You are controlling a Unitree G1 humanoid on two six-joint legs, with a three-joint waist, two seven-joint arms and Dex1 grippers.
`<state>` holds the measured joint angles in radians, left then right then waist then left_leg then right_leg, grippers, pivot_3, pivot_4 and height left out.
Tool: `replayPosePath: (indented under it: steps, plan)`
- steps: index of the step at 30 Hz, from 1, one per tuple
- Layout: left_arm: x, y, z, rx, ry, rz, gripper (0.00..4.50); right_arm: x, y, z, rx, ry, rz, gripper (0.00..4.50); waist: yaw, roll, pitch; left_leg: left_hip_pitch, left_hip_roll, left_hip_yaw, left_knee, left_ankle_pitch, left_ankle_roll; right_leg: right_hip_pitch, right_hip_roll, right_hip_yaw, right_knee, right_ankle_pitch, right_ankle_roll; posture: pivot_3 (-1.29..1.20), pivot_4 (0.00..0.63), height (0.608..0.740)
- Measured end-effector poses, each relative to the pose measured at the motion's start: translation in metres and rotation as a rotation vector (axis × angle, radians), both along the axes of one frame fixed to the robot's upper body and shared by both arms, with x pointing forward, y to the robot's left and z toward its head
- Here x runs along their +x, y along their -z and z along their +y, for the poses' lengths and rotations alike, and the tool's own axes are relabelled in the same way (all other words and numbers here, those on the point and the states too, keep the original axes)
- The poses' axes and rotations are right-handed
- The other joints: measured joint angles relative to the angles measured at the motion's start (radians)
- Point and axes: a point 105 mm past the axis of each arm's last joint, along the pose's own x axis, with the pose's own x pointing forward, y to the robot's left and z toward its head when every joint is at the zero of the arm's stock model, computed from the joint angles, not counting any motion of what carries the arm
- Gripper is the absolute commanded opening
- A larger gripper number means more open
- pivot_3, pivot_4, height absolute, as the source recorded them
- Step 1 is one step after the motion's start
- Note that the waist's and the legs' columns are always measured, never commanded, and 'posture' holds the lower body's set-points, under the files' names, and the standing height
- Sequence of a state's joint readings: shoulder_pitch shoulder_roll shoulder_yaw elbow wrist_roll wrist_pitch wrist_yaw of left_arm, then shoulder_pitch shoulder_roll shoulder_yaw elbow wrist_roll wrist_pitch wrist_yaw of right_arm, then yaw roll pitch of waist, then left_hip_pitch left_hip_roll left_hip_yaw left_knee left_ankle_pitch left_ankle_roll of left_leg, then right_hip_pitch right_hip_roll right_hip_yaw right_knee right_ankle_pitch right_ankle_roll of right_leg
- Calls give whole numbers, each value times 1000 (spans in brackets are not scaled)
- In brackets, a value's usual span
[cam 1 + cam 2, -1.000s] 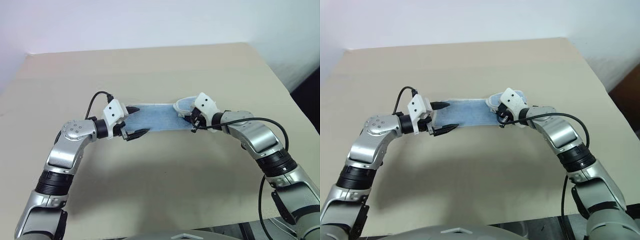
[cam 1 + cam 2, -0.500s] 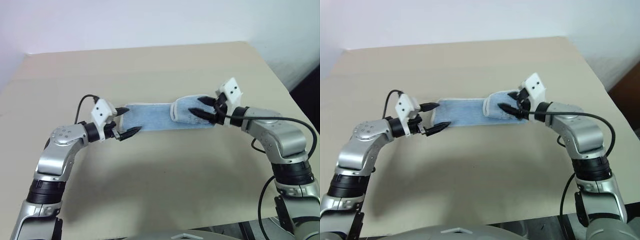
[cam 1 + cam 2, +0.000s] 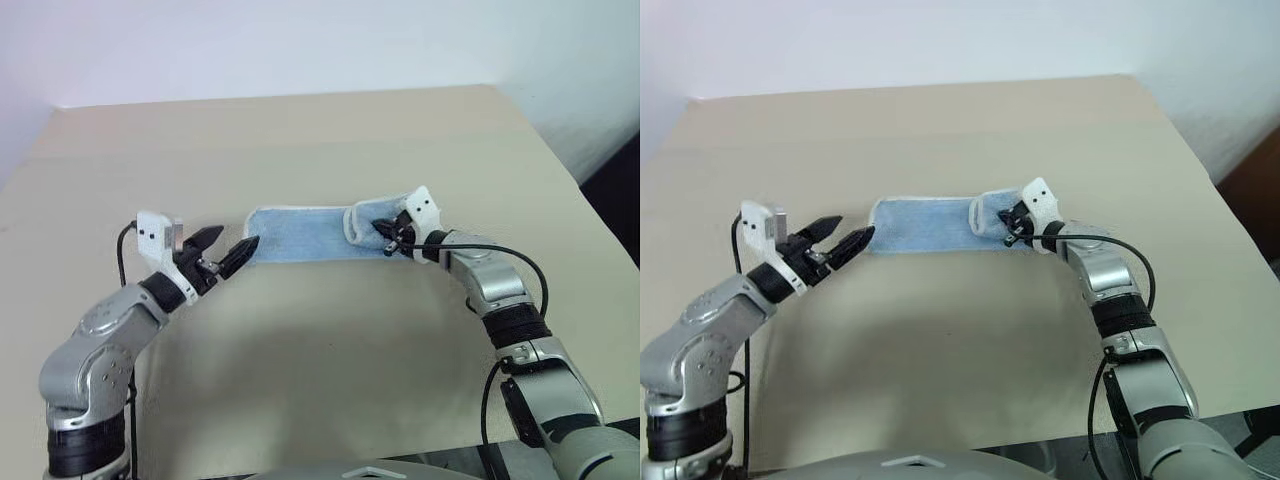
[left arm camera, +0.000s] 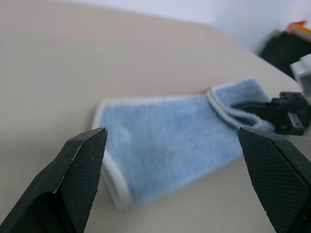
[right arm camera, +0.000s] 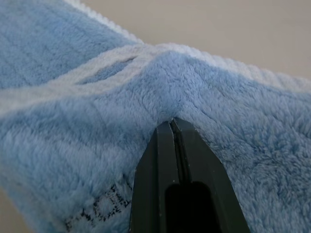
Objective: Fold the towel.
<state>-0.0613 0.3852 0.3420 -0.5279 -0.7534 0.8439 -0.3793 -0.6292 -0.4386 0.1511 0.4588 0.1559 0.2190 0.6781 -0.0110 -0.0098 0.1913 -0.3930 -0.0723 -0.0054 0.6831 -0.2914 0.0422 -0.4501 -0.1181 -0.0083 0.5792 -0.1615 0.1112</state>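
Light-blue towel (image 3: 300,236) pinched by right gripper (image 3: 385,232); left gripper (image 3: 226,250) beside.

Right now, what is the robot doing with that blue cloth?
The robot is folding a small light-blue terry towel with a cream-white border, which lies as a long strip on the beige table. Its right gripper has its fingers shut on the towel's right end, where a flap is already turned over onto the strip. Its left gripper hangs open just off the towel's left end, holding nothing.
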Motion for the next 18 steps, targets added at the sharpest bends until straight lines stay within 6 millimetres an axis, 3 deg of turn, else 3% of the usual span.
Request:
replayPosePath:
  steps: [5,12,18]
  plan:
    - [-7,11,-1,-135,-117,118,4500,-6,-12,0,-2,-66,-49,14,-1,0,0,6,0,-1,0,0,-1,6,0,0,0,0,0,0,150,728]
    - [-12,27,-13,-310,-213,313,4500,-20,-65,-3,-61,-195,-243,14,0,0,0,6,0,-1,0,0,-1,6,0,0,0,0,0,0,150,728]
    - [-4,31,-28,-532,-261,463,4500,-26,-75,2,-75,-237,-281,14,4,0,0,6,0,-1,0,0,-2,6,0,0,0,0,0,0,150,728]
